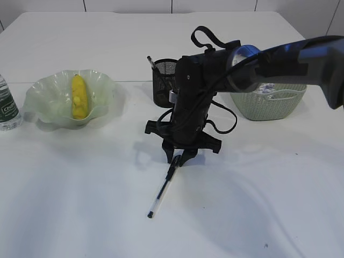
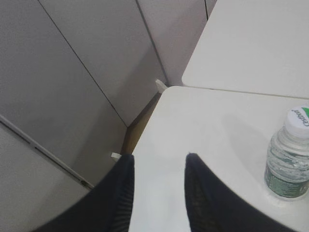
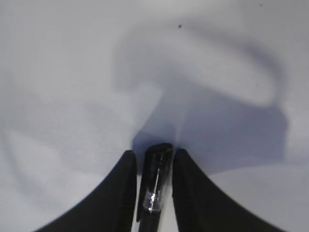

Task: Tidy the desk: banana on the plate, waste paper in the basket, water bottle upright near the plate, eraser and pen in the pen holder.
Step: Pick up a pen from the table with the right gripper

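Observation:
A clear pen with a black cap [image 1: 161, 191] lies on the white table, cap end toward the back. My right gripper [image 1: 179, 158] points straight down over that cap end, its fingers still partly open on both sides of the pen [image 3: 155, 179], which still rests on the table; the same gripper shows in the right wrist view [image 3: 154, 152]. The banana [image 1: 78, 97] lies in the pale green plate [image 1: 43, 88]. The water bottle [image 1: 6, 107] stands upright left of the plate. My left gripper [image 2: 159, 155] is open and empty over the table's corner, beside the bottle [image 2: 288, 154]. The eraser is not visible.
The black mesh pen holder [image 1: 163, 80] stands behind my right arm, with a dark stick poking out of it. The pale green basket [image 1: 269, 102] sits at the right, partly hidden by the arm. The table's edge and a grey wall show in the left wrist view.

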